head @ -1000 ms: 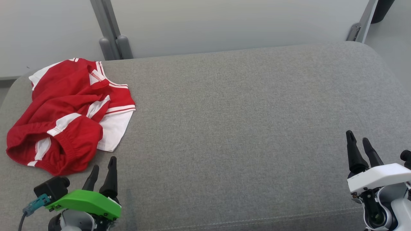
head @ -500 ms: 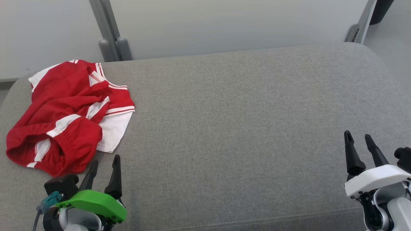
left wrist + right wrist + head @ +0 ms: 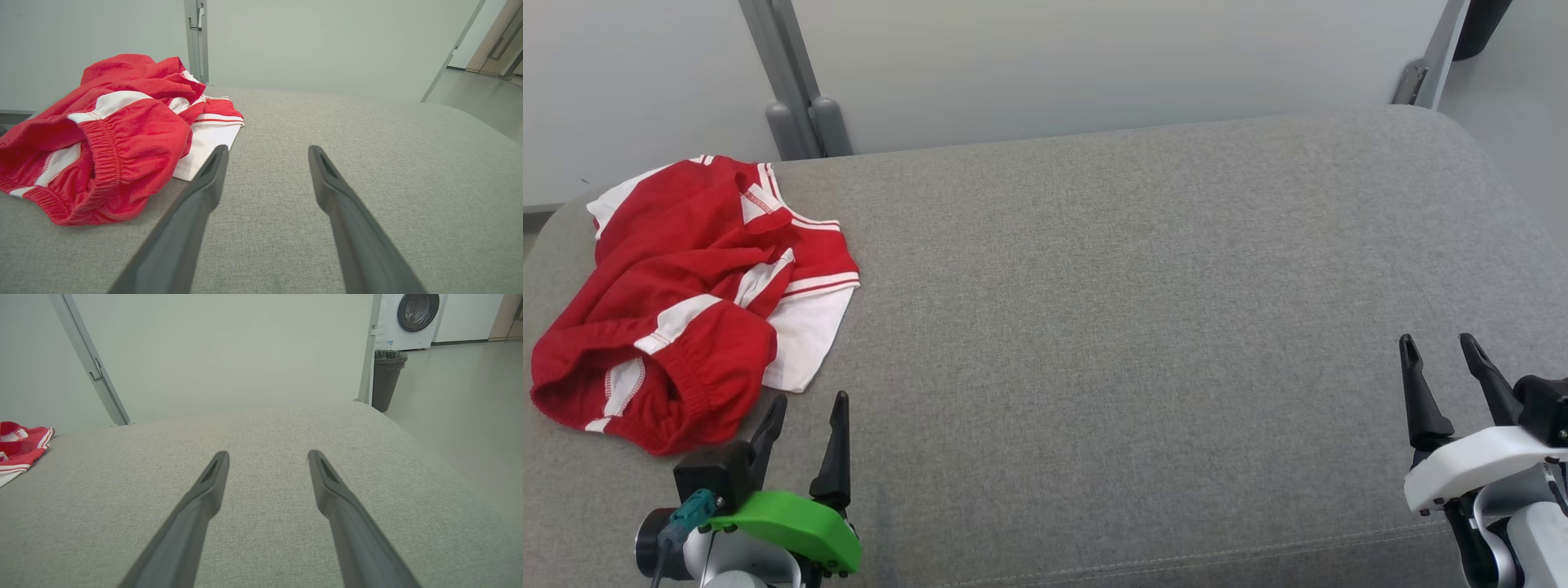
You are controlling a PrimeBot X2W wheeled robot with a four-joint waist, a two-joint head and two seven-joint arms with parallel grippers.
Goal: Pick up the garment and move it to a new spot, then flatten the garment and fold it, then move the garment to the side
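Note:
A crumpled red and white garment [image 3: 686, 286] lies bunched at the far left of the grey padded surface [image 3: 1135, 286]. The left wrist view shows the garment [image 3: 110, 130] up close, its elastic waistband facing me. My left gripper [image 3: 809, 402] stands open just off the garment's near edge, touching nothing, and its fingers [image 3: 204, 192] sit right of the cloth. At the lower right my right gripper [image 3: 1439, 341] is open and empty above bare padding. One corner of the garment [image 3: 20, 449] reaches the left edge of the right wrist view.
Behind the grey surface rises a pale wall panel with a grey metal post [image 3: 784, 90] at left and another post [image 3: 1429, 57] at right. A dark waste bin [image 3: 386, 377] and a washing machine [image 3: 416, 314] stand beyond the right end.
The head camera has shifted slightly. My left gripper has drifted right and a little up, my right gripper has turned slightly. Both stay open; the garment lies as before.

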